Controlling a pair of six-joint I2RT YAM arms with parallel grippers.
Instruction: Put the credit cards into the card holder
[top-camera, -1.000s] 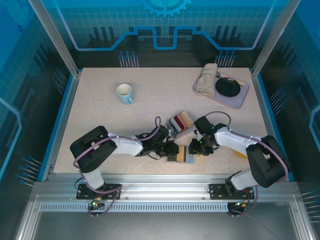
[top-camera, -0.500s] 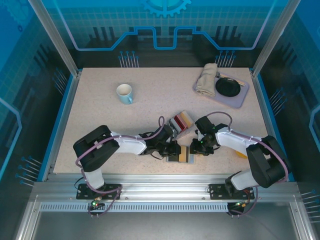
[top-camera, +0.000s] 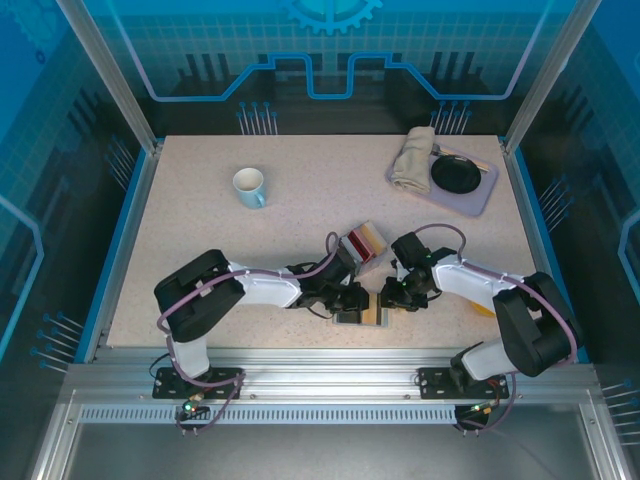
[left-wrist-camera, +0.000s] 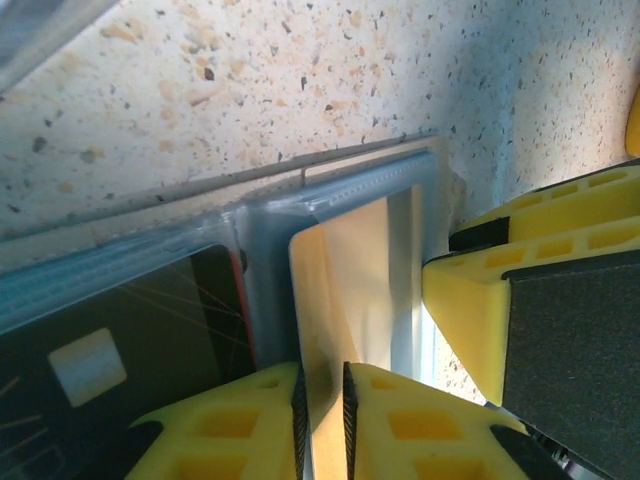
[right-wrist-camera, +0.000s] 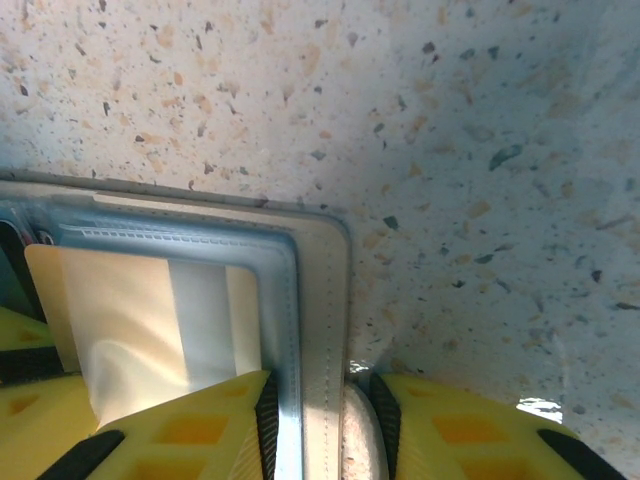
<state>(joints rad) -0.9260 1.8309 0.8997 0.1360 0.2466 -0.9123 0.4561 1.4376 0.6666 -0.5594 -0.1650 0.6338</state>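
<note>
Tan card (left-wrist-camera: 350, 290) was being fed into the card holder (right-wrist-camera: 322, 300).
The card was between the left hand's slightly open fingers, partly inside the holder's sleeve. The holder's edge was clamped on the tabletop (right-wrist-camera: 450, 120) by the right hand (right-wrist-camera: 320, 400). A further straight push was judged necessary.

1 card holder (top-camera: 362, 313), 2 cards (left-wrist-camera: 350, 290) in it, 1 card pile (top-camera: 361, 242), 1 mug (top-camera: 248, 186), 1 tray (top-camera: 480, 197), 1 cloth (top-camera: 413, 158).
</note>
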